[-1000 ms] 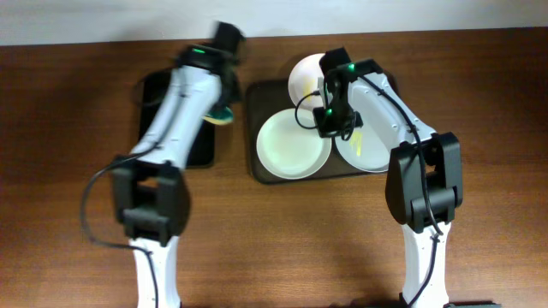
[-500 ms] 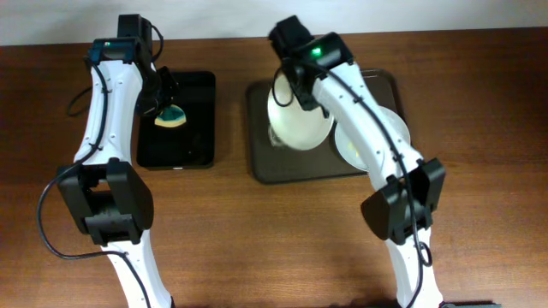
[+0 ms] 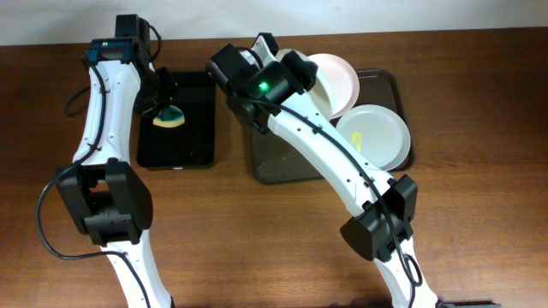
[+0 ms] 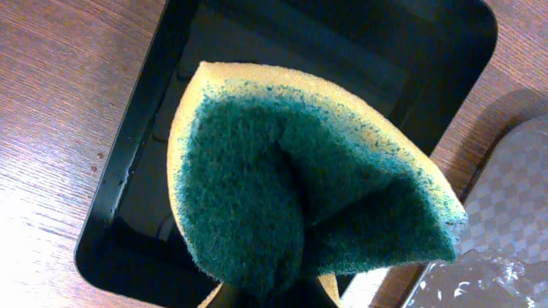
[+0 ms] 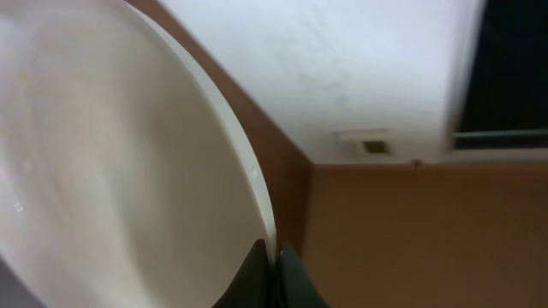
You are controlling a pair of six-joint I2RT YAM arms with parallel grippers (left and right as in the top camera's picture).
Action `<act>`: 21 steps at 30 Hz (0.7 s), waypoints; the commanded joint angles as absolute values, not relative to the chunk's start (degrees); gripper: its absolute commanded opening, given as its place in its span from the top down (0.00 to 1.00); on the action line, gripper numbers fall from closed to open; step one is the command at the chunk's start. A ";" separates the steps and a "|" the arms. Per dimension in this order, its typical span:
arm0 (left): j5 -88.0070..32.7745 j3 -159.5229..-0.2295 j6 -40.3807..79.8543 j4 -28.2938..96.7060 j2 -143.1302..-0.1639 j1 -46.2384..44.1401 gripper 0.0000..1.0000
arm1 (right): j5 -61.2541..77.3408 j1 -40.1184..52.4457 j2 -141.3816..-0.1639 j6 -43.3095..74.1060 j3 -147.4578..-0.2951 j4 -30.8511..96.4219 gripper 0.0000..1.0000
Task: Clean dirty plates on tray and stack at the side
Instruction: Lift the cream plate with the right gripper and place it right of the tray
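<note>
My right gripper (image 3: 289, 62) (image 5: 276, 257) is shut on the rim of a white plate (image 3: 332, 81) (image 5: 111, 162). It holds that plate tilted above the back of the brown-grey tray (image 3: 278, 162). A second white plate (image 3: 374, 137) with a small yellow smear lies flat on the tray's right side. My left gripper (image 3: 167, 106) (image 4: 274, 293) is shut on a yellow-and-green sponge (image 3: 169, 116) (image 4: 300, 171). The sponge is folded green side out and hovers over the small black tray (image 3: 193, 145) (image 4: 137, 248). It hides most of the left fingers.
The black tray lies to the left of the brown-grey tray, with a narrow strip of wooden table (image 3: 479, 214) between them. The right arm (image 3: 334, 162) reaches diagonally over the brown-grey tray's left half. A white wall runs along the table's far edge.
The right arm has lifted the plate off the tray's front left and carried it to the back. The left arm swung left with the sponge a second ago and has since held still.
</note>
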State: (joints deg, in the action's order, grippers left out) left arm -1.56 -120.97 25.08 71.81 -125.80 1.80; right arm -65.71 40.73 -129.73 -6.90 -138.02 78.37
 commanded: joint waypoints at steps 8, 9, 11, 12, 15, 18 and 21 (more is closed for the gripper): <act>-2.20 -121.54 24.10 71.83 -124.81 2.13 1.00 | -72.75 40.42 -130.13 -7.79 -139.24 76.77 0.96; -2.20 -121.54 24.10 71.85 -124.81 2.13 1.00 | -72.93 40.40 -130.13 -8.14 -139.24 76.69 0.96; -2.20 -121.54 24.10 71.90 -124.81 2.13 1.00 | -70.59 40.58 -130.10 -8.34 -139.24 74.52 0.96; -2.20 -121.54 24.10 71.85 -124.81 2.13 1.00 | -65.52 40.99 -130.13 -11.84 -139.15 74.59 0.96; -2.20 -121.54 24.08 71.99 -124.81 2.13 1.00 | -63.92 41.21 -130.13 -11.70 -139.04 74.50 0.96; -2.20 -121.54 23.44 72.20 -124.81 2.15 1.00 | -50.87 38.52 -130.10 -7.16 -139.09 73.43 0.96; -2.20 -121.54 23.44 72.34 -124.81 2.15 1.00 | -36.42 32.21 -129.23 -0.73 -139.09 74.89 0.96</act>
State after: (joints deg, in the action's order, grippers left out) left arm -1.56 -120.97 24.64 72.07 -125.80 1.80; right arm -53.15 38.87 -129.73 -8.45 -138.02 74.04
